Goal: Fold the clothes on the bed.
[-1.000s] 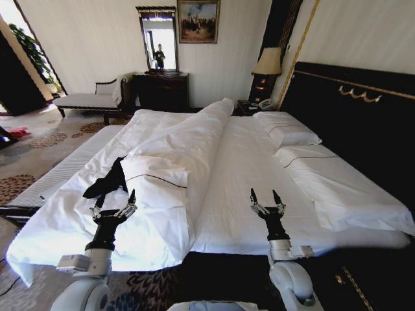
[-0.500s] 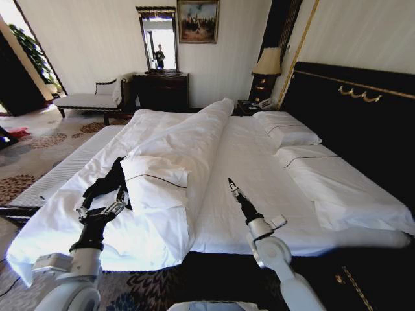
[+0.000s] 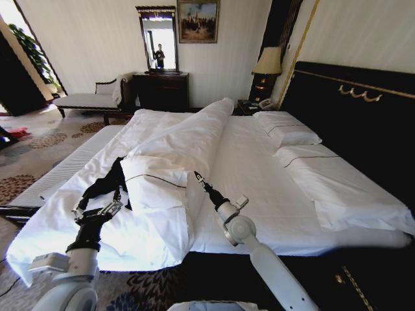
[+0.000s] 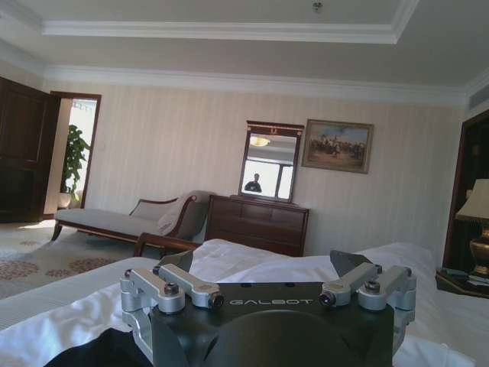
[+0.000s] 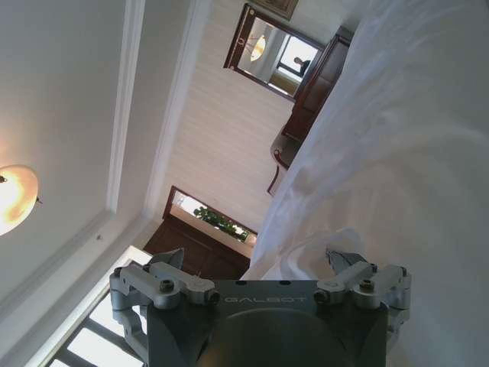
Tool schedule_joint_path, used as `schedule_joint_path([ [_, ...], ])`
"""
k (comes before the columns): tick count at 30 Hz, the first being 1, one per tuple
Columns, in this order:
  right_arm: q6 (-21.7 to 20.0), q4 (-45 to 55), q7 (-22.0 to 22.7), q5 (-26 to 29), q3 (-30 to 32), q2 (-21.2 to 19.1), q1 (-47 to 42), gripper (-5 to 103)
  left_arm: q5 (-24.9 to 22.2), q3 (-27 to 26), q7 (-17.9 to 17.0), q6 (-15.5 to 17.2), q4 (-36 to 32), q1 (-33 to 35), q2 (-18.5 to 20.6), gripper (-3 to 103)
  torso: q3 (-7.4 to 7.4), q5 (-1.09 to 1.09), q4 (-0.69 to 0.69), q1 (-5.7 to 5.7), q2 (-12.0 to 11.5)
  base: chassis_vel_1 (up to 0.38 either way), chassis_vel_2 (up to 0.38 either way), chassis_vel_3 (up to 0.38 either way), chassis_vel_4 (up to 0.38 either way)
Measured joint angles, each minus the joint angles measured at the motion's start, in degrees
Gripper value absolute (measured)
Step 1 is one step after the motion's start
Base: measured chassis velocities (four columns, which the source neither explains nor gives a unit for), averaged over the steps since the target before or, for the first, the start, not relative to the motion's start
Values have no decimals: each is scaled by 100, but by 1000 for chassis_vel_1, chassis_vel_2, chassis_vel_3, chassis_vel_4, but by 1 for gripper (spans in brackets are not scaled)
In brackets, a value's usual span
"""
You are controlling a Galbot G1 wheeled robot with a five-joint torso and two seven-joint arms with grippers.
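Both arms reach in: left gripper, fingers spread, hovers beside the black T-shirt; right gripper noses the duvet, fingers untellable. Next, I judge, a grasp on the shirt's near edge.

Right hand swung leftward across the bed to the duvet fold, left hand shifted left beside the shirt

"GALBOT" stands on the left pincer and right pincer housings.
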Motion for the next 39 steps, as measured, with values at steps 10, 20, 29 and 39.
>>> schedule_joint_path([
  [10,-153,-732,308,19,-523,212,769,100,-9,-89,-48,0,5,101,-52,100,0,0,1,0,0,0,0,0,0],
  [20,-205,-1336,374,-33,-881,368,1414,100,18,-149,-50,-2,6,133,-51,100,0,0,1,0,0,0,0,0,0],
  [29,-244,-1787,640,-47,-1093,531,1677,100,-43,-213,-57,-10,6,89,-19,100,0,0,1,0,0,0,0,0,0],
  [39,-247,-2138,674,-32,-1145,737,1996,100,-39,-219,-60,-24,6,25,-22,100,0,0,2,-1,0,0,0,0,0],
])
